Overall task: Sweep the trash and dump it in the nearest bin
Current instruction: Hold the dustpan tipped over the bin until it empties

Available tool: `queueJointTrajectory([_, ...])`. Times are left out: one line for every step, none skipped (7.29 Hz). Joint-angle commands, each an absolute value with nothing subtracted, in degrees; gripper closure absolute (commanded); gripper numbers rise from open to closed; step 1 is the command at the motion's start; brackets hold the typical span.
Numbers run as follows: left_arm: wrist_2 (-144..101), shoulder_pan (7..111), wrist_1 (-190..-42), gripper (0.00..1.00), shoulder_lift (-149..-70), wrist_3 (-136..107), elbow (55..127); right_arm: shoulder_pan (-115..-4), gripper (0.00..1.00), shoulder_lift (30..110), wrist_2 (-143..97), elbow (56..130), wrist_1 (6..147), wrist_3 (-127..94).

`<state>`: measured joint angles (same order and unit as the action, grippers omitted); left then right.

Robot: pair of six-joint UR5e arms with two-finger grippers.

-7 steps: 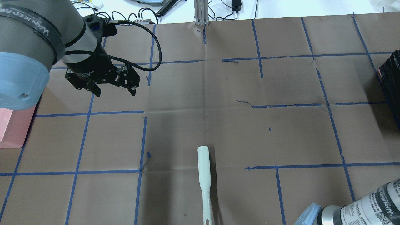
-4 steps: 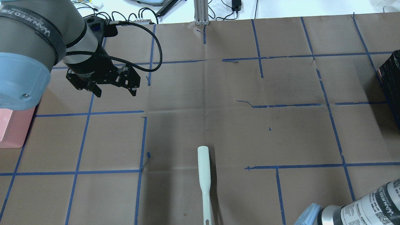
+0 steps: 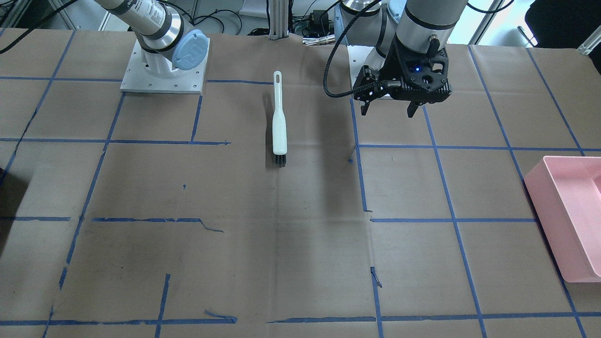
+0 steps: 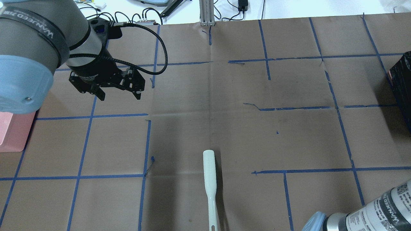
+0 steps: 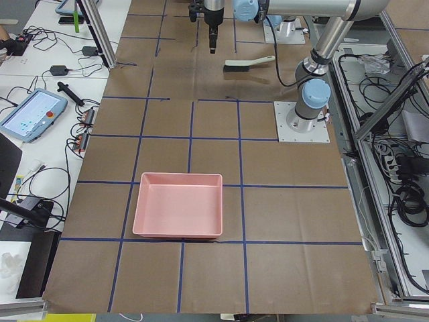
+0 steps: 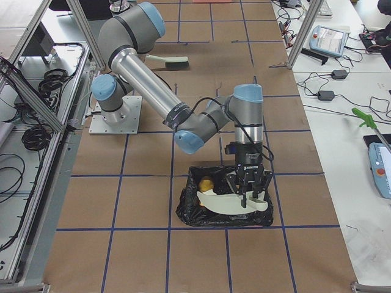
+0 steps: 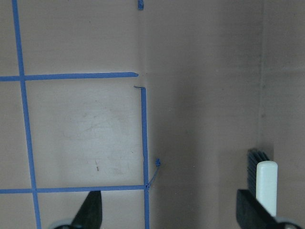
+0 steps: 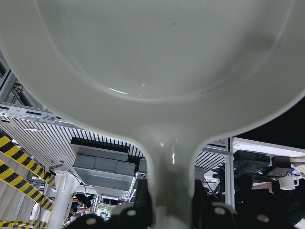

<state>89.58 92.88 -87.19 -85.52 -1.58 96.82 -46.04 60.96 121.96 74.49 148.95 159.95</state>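
My right gripper (image 6: 247, 198) is shut on the handle of a white dustpan (image 6: 229, 203) and holds it tilted over a black bag-lined bin (image 6: 189, 210). The pan fills the right wrist view (image 8: 162, 71). A yellow lump (image 6: 207, 182) lies inside that bin; the bread slices are hidden. A white brush (image 4: 210, 179) with dark bristles lies on the table near the robot, and also shows in the front view (image 3: 279, 122). My left gripper (image 4: 117, 94) hangs open and empty above the table, to the left of the brush (image 7: 265, 181).
A pink bin (image 3: 563, 206) stands at the table's left end and looks empty in the left side view (image 5: 177, 215). The black bin's edge (image 4: 401, 83) shows at the right. Blue tape lines grid the brown paper. Cables and a metal post (image 4: 207, 12) line the far edge.
My left gripper has hardly moved, still open. The right arm's elbow has sunk a little lower at the view's bottom right corner. The brush has not moved.
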Motion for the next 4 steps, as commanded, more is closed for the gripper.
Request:
queueJointTrajectory([89.9,92.8,-87.2,0.01,-85.4,-1.6,96.9,-46.2,0.98,61.0,120.3,74.9,149.0,161.6])
queueJointTrajectory([89.7,92.8,-87.2,0.01,-85.4,-1.6,96.9,-46.2,0.98,61.6,119.4,74.9,148.8,162.4])
queueJointTrajectory([90.0,92.8,-87.3,0.01,-85.4,-1.6,96.9,-46.2,0.98,62.4,117.4,75.1,148.4,162.4])
queueJointTrajectory([90.1,92.8,-87.3,0.01,-85.4,-1.5,97.0,-46.2,0.98,62.4,117.2,75.1,148.1,162.6])
